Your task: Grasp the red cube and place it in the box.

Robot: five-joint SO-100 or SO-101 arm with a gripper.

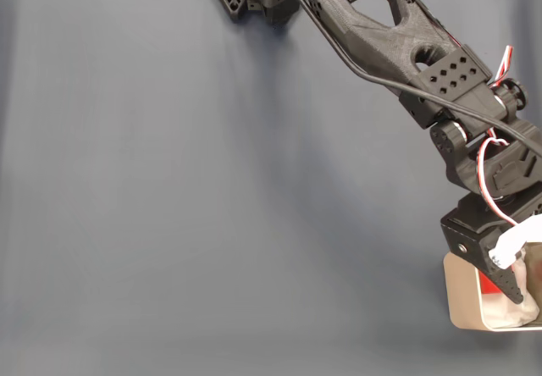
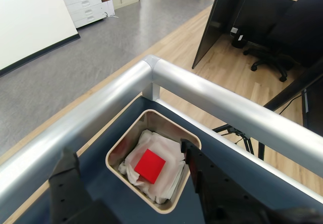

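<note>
- Fixed view: black arm stretched across the grey-blue table (image 1: 169,190) to the lower right corner, gripper (image 1: 515,287) hanging over the beige box (image 1: 461,295). Box cut off by the picture's edge. A sliver of red showing just inside the box wall, probably the red cube (image 1: 487,290), though too little to be sure. Finger spread not readable from here.
- Wrist view: red cube (image 2: 150,166) lying flat on the white lining (image 2: 161,151) inside the box (image 2: 117,156), free of both fingers. Gripper (image 2: 132,171) spread wide, one finger (image 2: 68,176) at left outside the box, the other (image 2: 194,166) at right over the rim. Aluminium rail (image 2: 202,90) of the table edge close behind the box.
- Risks, as judgement: placing looks done, so the main danger lies in the retreat. Right finger low over the rim could hook the thin wall and drag or tip the box. Box near the table corner, so a shove might push it against the rail. Soft lining could catch on a fingertip and lift the cube out.
</note>
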